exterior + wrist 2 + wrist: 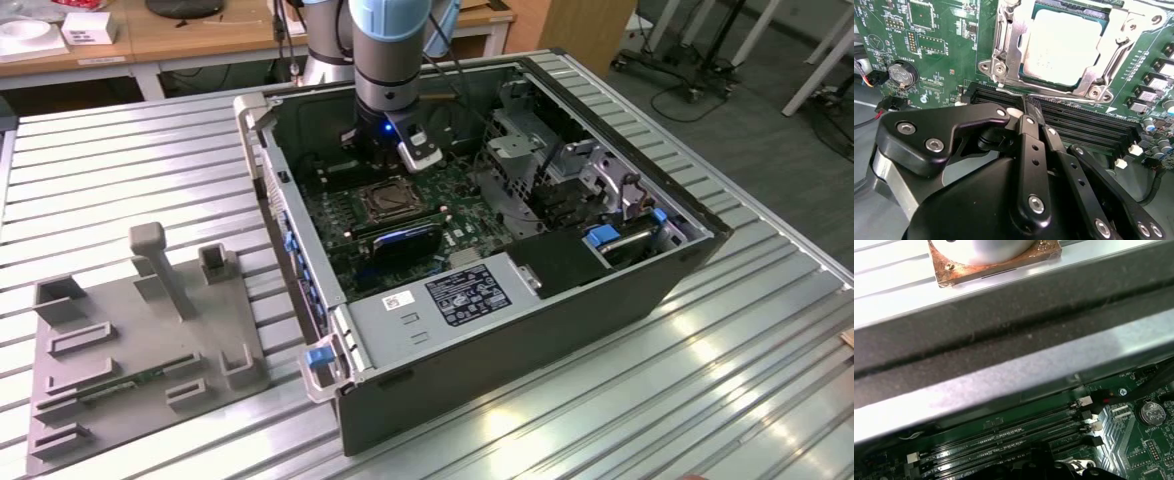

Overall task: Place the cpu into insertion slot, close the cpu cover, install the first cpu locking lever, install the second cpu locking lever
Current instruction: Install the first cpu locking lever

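- Table: ribbed metal, open room around the case.
- Case walls hem the green board.
- Claw: closed on nothing, tips over memory slots.
- Cpu cover down flat over insertion slot, at claw's 6 o'clock, exterior view.
- Cpu seated inside, clear of claw.

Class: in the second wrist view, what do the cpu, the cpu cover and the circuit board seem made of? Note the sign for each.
The cpu: probably metal-topped, matt pale silvery-grey, evenly flat. The cpu cover: likely bare steel, shiny, with bright glints and bent edges. The circuit board: apparently laminate, glossy green, printed with fine traces.
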